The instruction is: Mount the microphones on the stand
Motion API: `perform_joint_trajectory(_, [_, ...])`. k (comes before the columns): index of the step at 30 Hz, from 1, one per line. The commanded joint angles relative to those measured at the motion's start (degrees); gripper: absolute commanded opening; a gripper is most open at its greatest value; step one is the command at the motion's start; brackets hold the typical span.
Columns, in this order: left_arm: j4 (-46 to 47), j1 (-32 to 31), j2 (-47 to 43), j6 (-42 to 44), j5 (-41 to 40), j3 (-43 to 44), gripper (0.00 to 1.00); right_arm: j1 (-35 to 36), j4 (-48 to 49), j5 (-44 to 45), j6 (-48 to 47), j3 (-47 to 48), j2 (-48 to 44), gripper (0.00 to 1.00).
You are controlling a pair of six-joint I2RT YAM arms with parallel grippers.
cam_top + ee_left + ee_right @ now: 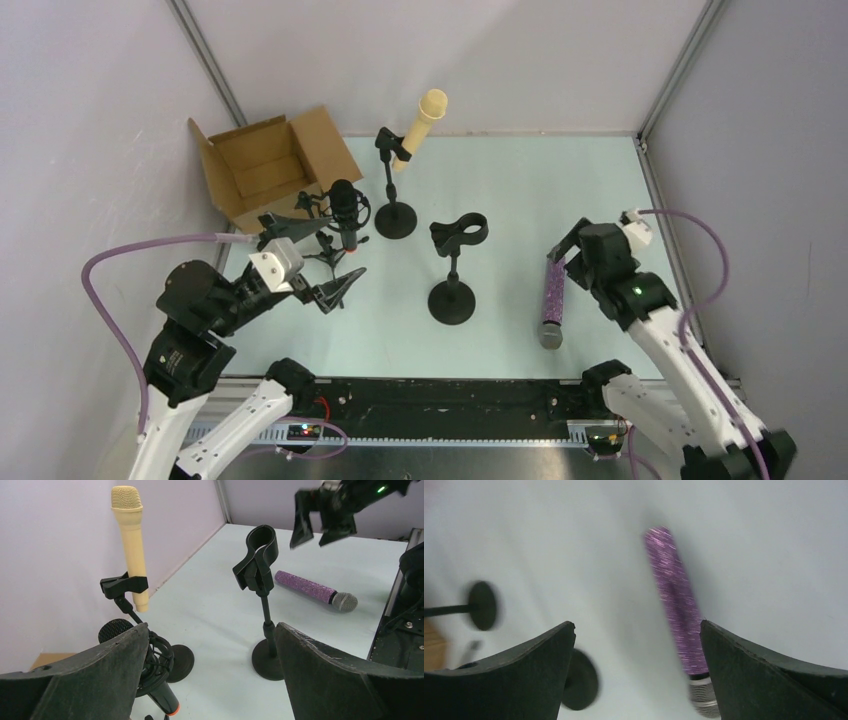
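While both arms hang w/ jaws spread wide & empty, top view: left gripper sits beside the black mic in its tripod mount; right gripper hovers over the tail of the purple mic, flat on the table. Cream mic is clipped to the rear stand. L wrist cam: front stand upright, purple mic lying beyond it. R wrist cam: blurred purple mic between the fingers, untouched.
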Motion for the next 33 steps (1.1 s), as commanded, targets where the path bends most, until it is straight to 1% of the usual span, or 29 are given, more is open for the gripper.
perform_joint_trajectory(1, [1.1, 0.3, 0.6, 0.8, 1.9, 1.7, 1.0, -3.9, 1.2, -2.9, -6.7, -4.8, 7.8, 0.99])
perform_joint_trajectory(7, [1.1, 0.3, 0.2, 0.6, 2.5, 2.1, 1.0, -4.8, 2.8, -2.4, -8.1, -6.4, 14.6, 0.99])
perform_joint_trajectory(16, [1.1, 0.3, -0.7, 2.3, 2.6, 0.7, 1.0, -4.9, 7.6, -9.8, -12.3, -10.1, 22.0, 0.93])
perform_joint_trajectory(21, [1.1, 0.3, -0.2, 2.1, 2.9, 1.4, 0.98, -5.7, 11.1, -15.0, -14.5, -10.6, 27.0, 0.85])
perform_joint_trajectory(25, [1.1, 0.3, -0.3, 2.4, 2.5, 1.3, 0.98, -5.7, 12.4, -16.4, -15.4, -10.7, 30.0, 0.78])
perform_joint_trajectory(27, [1.1, 0.3, -0.5, 2.7, 2.3, 1.4, 0.98, -5.7, 12.6, -16.3, -15.7, -11.0, 30.5, 0.73])
perform_joint_trajectory(29, [1.1, 0.3, -0.4, 2.8, 2.3, 1.5, 0.98, -5.7, 12.5, -15.9, -15.9, -11.2, 30.5, 0.66])
perform_joint_trajectory(31, [1.1, 0.3, -0.4, 2.9, 2.4, 1.7, 0.98, -5.5, 12.5, -15.3, -16.1, -11.6, 30.1, 0.55])
perform_joint_trajectory(33, [1.2, 0.4, -0.3, 2.7, 2.7, 2.2, 0.98, -5.5, 12.2, -14.7, -16.1, -11.8, 29.2, 0.35])
